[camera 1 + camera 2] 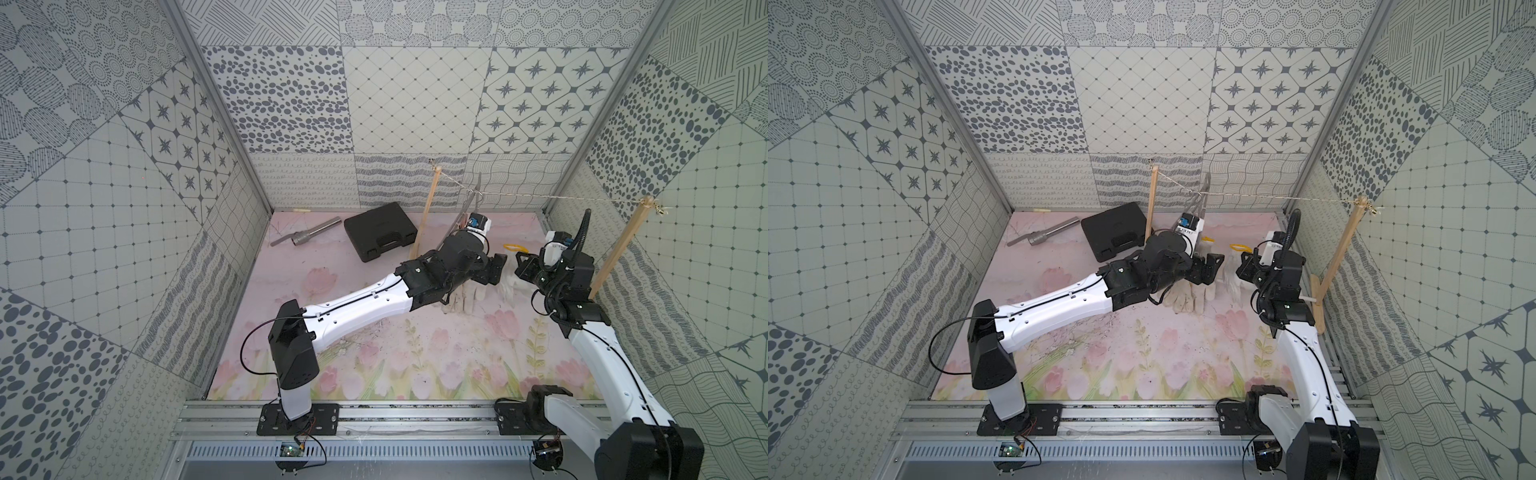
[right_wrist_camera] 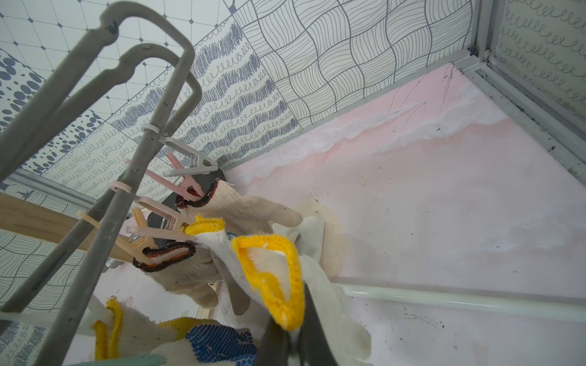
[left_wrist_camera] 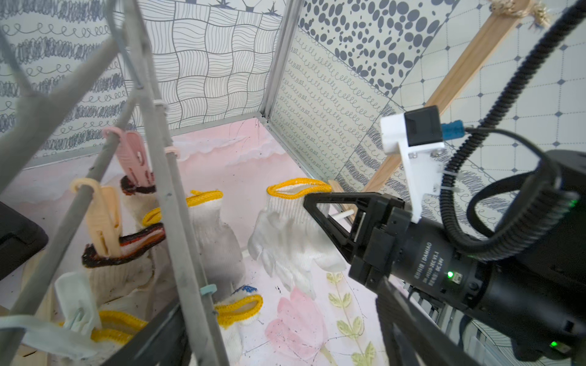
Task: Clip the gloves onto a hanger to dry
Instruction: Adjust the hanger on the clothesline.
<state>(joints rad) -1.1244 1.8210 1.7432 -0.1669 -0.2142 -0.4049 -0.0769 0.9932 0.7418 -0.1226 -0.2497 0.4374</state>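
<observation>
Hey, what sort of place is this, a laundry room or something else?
Likely a staged robot test cell, not a real room: patterned panels on a metal frame wall it in, two robot arms are bolted to a front rail, and gloves hang pegged on a hanger.

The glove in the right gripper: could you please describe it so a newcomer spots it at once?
Find the grey hanger strung with pegged gloves. Right beside it hangs a clean white glove. Unlike the pegged ones, the right gripper pinches its yellow cuff.
</observation>
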